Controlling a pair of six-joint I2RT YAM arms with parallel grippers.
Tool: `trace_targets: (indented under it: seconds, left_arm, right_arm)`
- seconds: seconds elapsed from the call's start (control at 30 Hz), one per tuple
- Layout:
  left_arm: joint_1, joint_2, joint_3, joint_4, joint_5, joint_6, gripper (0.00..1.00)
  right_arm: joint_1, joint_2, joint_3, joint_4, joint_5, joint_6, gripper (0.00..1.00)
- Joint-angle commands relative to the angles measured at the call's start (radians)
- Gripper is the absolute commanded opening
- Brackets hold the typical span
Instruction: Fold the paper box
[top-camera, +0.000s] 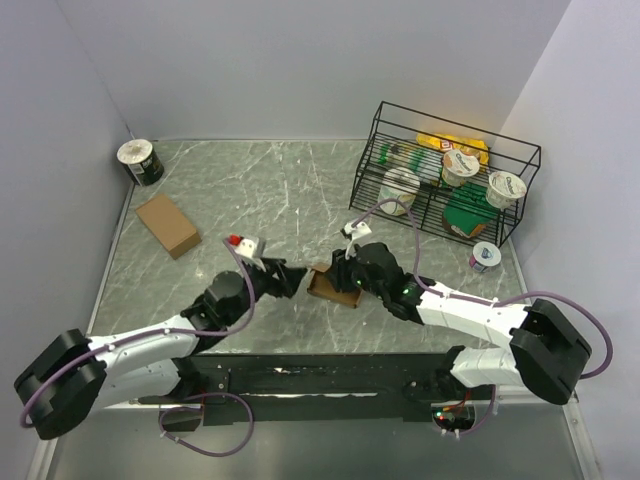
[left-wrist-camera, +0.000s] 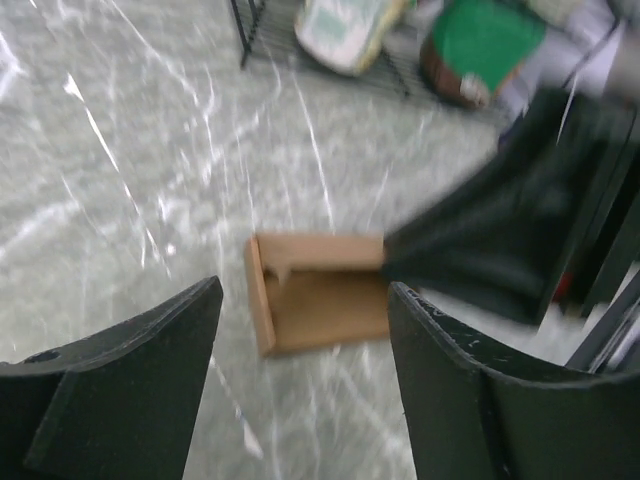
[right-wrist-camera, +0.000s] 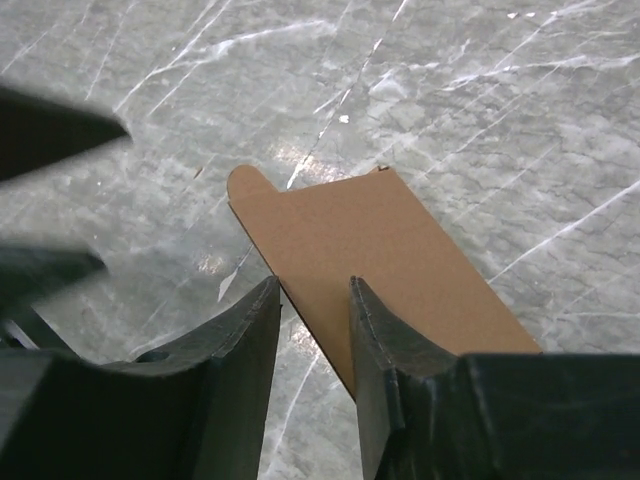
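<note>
Mid-fold. Left gripper (left-wrist-camera: 305, 300) jaws wide, empty, near box (top-camera: 332, 286). Right gripper (right-wrist-camera: 312, 290) narrow at flap (right-wrist-camera: 380, 250), can't tell if gripping. Next: pinch flap, fold up.

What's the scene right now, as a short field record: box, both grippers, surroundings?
paper box: partly folded, an open tray on the table between the arms
left gripper: open, facing the box, not touching
right gripper: jaws narrowly apart over the box's flap; grip unclear
elsewhere: closed cardboard box far left, wire basket far right
</note>
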Motion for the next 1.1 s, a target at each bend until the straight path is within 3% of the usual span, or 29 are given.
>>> trace_targets:
  seconds: [0.0, 0.2, 0.47, 0.77, 1.07]
  left_arm:
    - [0.109, -0.012, 0.099, -0.092, 0.147, -0.125, 0.76]
    - [0.188, 0.173, 0.194, -0.071, 0.367, -0.207, 0.79]
    - [0.212, 0.449, 0.298, 0.032, 0.585, -0.273, 0.74]
    - [0.212, 0.552, 0.318, 0.034, 0.579, -0.256, 0.47]
    - [0.212, 0.636, 0.332, -0.006, 0.544, -0.202, 0.40]
  right_arm:
    - [-0.001, 0.010, -0.031, 0.034, 0.001, 0.003, 0.38]
    - [0.013, 0.014, -0.056, 0.020, 0.024, -0.020, 0.36]
    - [0.043, 0.042, -0.071, 0.019, 0.050, -0.034, 0.36]
    - [0.068, 0.119, -0.054, 0.016, 0.063, -0.042, 0.36]
    - [0.077, 0.155, -0.045, 0.010, 0.077, -0.042, 0.39]
